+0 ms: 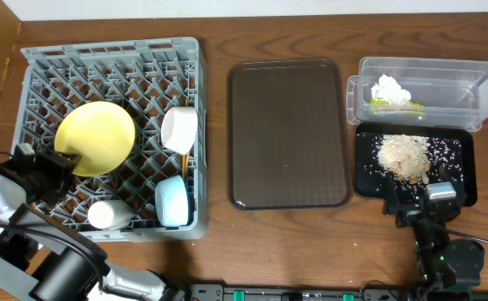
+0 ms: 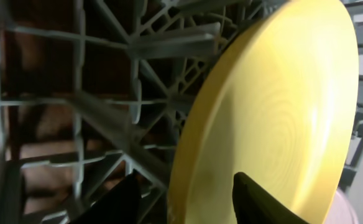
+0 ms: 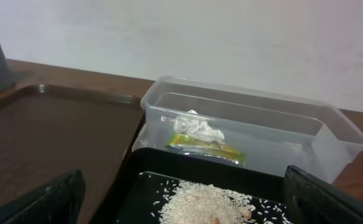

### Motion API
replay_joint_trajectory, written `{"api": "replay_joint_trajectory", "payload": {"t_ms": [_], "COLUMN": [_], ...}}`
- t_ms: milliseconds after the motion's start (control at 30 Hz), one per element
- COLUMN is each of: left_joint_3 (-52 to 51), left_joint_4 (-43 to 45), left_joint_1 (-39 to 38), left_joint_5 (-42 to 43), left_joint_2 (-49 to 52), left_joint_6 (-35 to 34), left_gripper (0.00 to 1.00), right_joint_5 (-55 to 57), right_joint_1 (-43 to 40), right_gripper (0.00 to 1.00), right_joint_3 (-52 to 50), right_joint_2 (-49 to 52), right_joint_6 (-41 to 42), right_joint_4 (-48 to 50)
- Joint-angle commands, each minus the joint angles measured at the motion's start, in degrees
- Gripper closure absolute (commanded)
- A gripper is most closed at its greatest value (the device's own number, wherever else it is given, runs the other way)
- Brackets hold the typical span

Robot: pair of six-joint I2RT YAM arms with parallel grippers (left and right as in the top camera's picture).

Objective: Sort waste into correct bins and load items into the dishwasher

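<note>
The pale-yellow plate (image 1: 95, 138) stands tilted on edge in the grey dish rack (image 1: 114, 63). My left gripper (image 1: 60, 163) is open, its fingers on either side of the plate's lower-left rim (image 2: 186, 177). A white bowl (image 1: 180, 130), a light-blue bowl (image 1: 172, 201) and a white cup (image 1: 109, 215) sit in the rack. A thin wooden chopstick tip (image 1: 182, 158) shows below the white bowl. The clear tub (image 1: 486, 88) holds white tissue (image 1: 392, 90) and the green-and-orange wrapper (image 1: 399, 106). The black tray (image 1: 470, 167) holds rice crumbs (image 1: 404, 156). My right gripper (image 1: 415, 199) is open and empty at its front edge (image 3: 181, 193).
The dark brown serving tray (image 1: 287, 134) lies between the rack and the bins, with nothing on it. The clear tub sits right behind the black tray near the table's right edge. The rack's pegs and lattice (image 2: 107, 112) crowd round my left fingers.
</note>
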Motion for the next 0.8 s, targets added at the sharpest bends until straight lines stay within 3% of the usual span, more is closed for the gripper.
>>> {"api": "replay_joint_trajectory", "payload": {"t_ms": [0, 100, 400, 533, 767], "left_joint_3": [0.13, 0.13, 0.15, 0.15, 0.15], "left_joint_4": [1.92, 2.16, 3.3, 2.99, 3.02], "left_joint_1": [0.04, 0.04, 0.04, 0.02, -1.66], "left_joint_5": [2.86, 3.28, 9.42, 9.31, 0.17], "left_joint_2": [0.33, 0.33, -0.24, -2.54, -7.89], "left_joint_6": [0.76, 0.72, 1.14, 5.07, 6.03], "left_gripper": [0.66, 0.92, 0.92, 0.92, 0.92], "right_joint_5": [-0.26, -0.26, -0.26, -0.24, -0.24], "right_joint_1": [-0.22, -0.2, -0.2, -0.22, -0.22], "right_gripper": [0.01, 0.01, 0.01, 0.01, 0.01], "right_joint_3": [-0.2, -0.2, -0.2, -0.2, -0.2], "right_joint_2": [-0.31, -0.31, -0.31, -0.31, -0.31], "right_joint_6": [-0.57, -0.57, -0.57, -0.57, -0.57], "right_joint_4": [-0.04, -0.04, -0.04, -0.04, -0.04]}}
